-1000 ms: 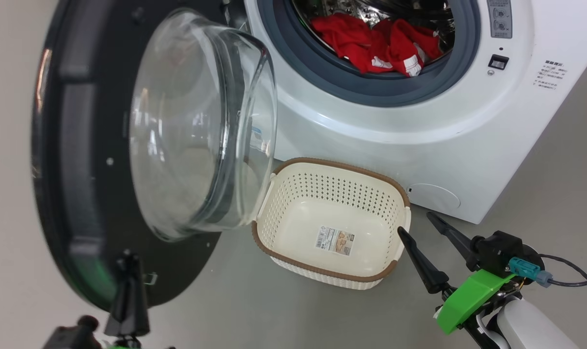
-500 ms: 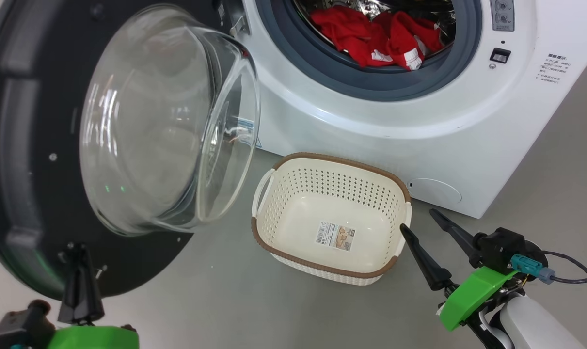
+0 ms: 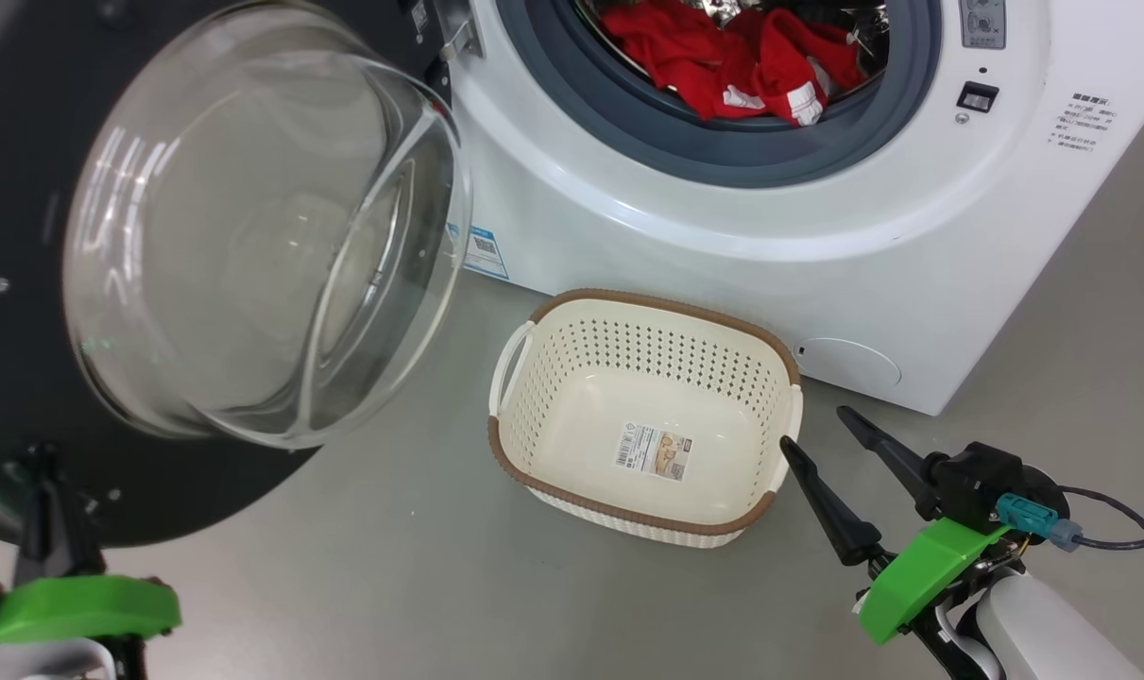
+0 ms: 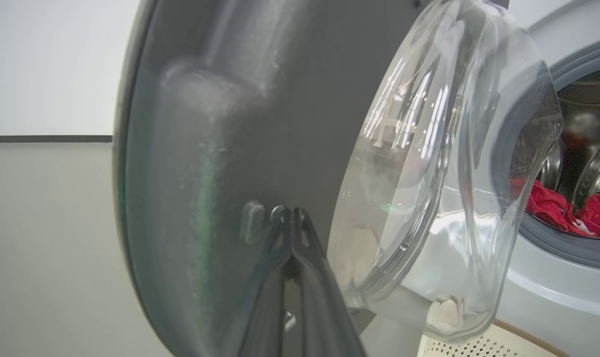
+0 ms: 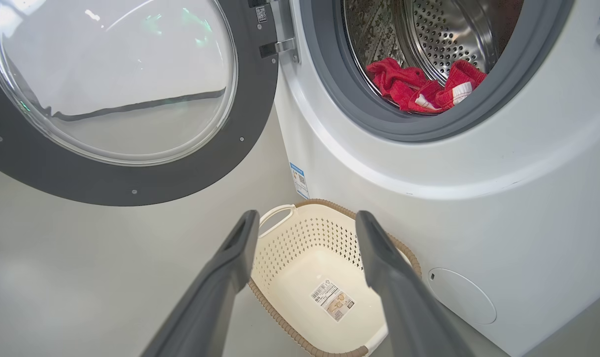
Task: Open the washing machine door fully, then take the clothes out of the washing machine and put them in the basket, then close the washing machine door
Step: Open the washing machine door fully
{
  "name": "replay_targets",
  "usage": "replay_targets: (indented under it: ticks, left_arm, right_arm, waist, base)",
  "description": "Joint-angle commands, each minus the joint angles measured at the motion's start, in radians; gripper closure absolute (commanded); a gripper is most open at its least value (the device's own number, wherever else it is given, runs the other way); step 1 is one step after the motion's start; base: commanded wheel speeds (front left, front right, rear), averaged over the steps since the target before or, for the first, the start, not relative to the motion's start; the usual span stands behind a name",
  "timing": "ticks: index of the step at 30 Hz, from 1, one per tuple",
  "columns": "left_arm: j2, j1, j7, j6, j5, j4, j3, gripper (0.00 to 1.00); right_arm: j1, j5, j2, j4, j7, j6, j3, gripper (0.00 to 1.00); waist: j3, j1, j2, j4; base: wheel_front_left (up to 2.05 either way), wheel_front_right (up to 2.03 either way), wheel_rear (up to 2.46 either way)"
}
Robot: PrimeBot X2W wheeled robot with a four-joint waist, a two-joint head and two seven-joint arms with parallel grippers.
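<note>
Swinging wider to the left, the big round washing machine door with a shiny black rim and clear glass bowl [image 3: 231, 236] had moved off from the small cream plastic basket with a brown rim [image 3: 647, 302]. The left gripper [image 4: 291, 218] went along, its fingers squeezed tight together, tips at the black rim. The right gripper [image 3: 812, 427] was spread wide and held nothing, just beside the basket. The bright red clothes [image 3: 732, 57] lay inside the big white washing machine [image 3: 723, 236].

Print unreadable on basket [image 3: 647, 300] sticker [image 3: 654, 451], washing machine [image 3: 723, 255] label [image 3: 1080, 123]
</note>
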Motion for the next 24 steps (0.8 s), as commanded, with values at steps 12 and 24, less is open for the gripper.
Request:
replay_targets:
  ticks: [12,24]
  left_arm:
    - [0.090,-0.148,-0.005,-0.019,0.045,0.116,0.159,1.00]
    - [0.159,-0.302,-0.005,-0.034,0.102,0.311,0.253,1.00]
  right_arm:
    - [-0.035,0.005,-0.017,-0.020,-0.012,0.002,0.030,0.00]
    - [-0.063,0.005,-0.035,-0.022,-0.012,0.002,0.042,0.00]
  waist:
    - [0.028,0.0000,0.0000,-0.018]
    - [0.075,0.0000,0.0000,-0.040]
  base:
    - [0.00,0.00,0.00]
    - [0.00,0.00,0.00]
